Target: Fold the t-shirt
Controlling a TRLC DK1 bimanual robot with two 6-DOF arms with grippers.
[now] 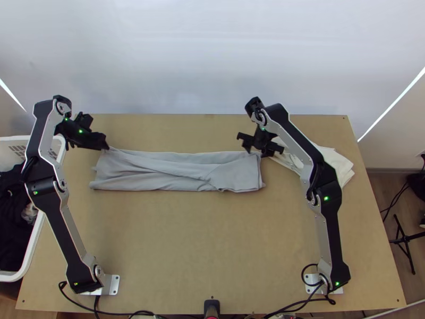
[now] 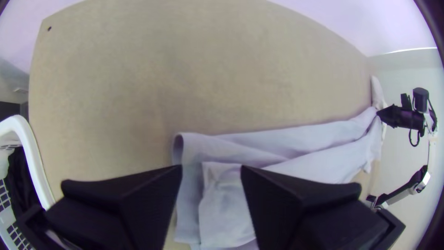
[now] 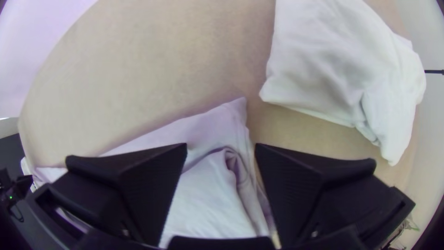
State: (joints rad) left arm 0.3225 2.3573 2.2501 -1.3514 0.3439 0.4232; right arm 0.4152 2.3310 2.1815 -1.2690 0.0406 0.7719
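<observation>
Pale grey fabric, the t-shirt (image 1: 159, 173), lies as a long folded strip across the far half of the light wooden table (image 1: 202, 244), with creases running along it and smoother layers near its right end. The left gripper (image 1: 98, 132) is at the strip's far left corner in the top view. In its own wrist view, the left gripper (image 2: 211, 168) has its fingers parted, with the shirt's layered end showing in the gap and a rounded fold near the fingertips; it grips nothing. The right gripper (image 1: 256, 149) is at the far edge of the shirt, close to the strip's right end. From its wrist, the right gripper (image 3: 221, 147) is likewise spread open, the cloth's edge and a small curled fold visible between the fingers, and a pointed corner just past the tips. A white folded cloth (image 1: 340, 162) lies to the right of the shirt, partly behind the right arm in the top view. At the table's left side stands a white basket (image 1: 35, 234) containing dark fabric (image 1: 10, 226).
</observation>
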